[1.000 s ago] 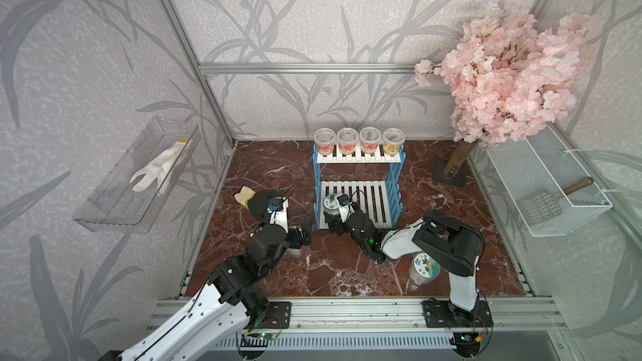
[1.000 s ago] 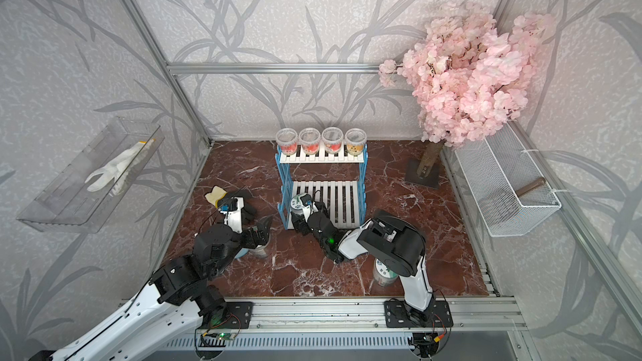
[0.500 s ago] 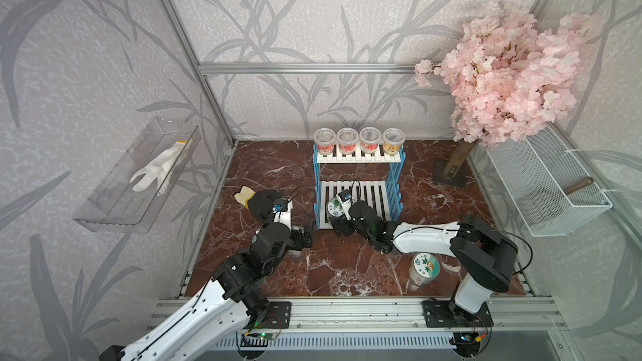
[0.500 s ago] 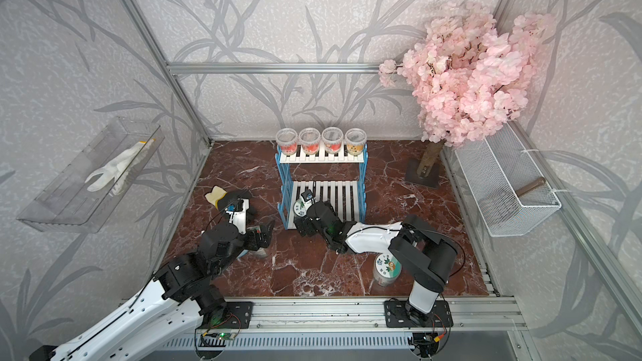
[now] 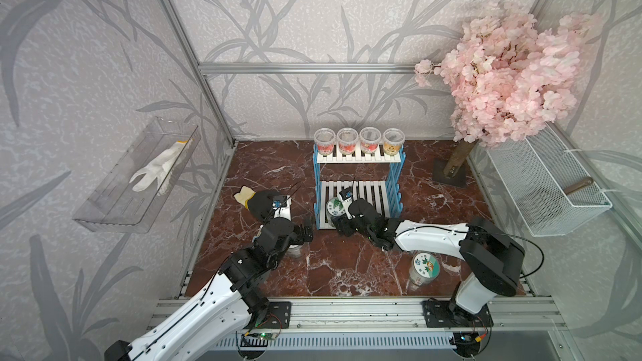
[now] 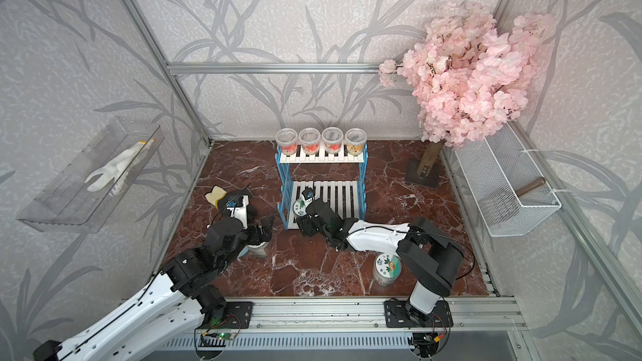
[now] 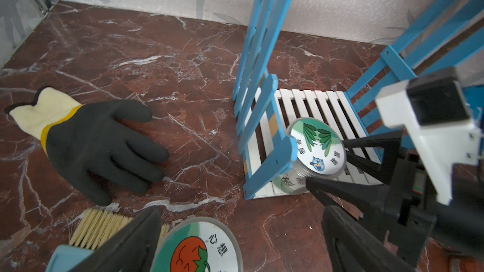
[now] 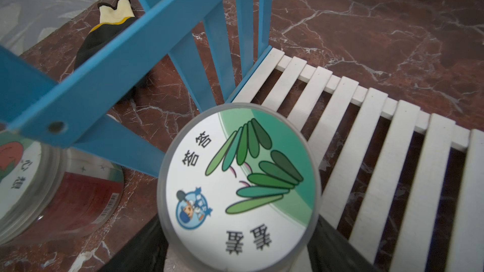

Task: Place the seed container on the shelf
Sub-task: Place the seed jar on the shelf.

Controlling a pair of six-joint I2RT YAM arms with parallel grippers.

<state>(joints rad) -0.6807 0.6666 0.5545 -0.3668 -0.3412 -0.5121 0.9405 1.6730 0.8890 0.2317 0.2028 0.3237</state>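
Straddles seed container (image 8: 239, 184) on lower tier of shelf (image 5: 394, 185) with right gripper (image 7: 327, 160), partly open; cannot tell whether clamped. Holds left gripper (image 7: 242, 214) spread wide, empty.

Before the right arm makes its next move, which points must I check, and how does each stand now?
1. Seed container on the lower tier of the shelf: ok, at a front corner beside the blue side frame.
2. Container upright: cannot tell; it looks tilted.
3. Right gripper released: cannot tell; its fingers flank the container.
4. Left gripper open, away from the shelf: ok.
5. Floor container near the right forearm: cannot tell if clear.
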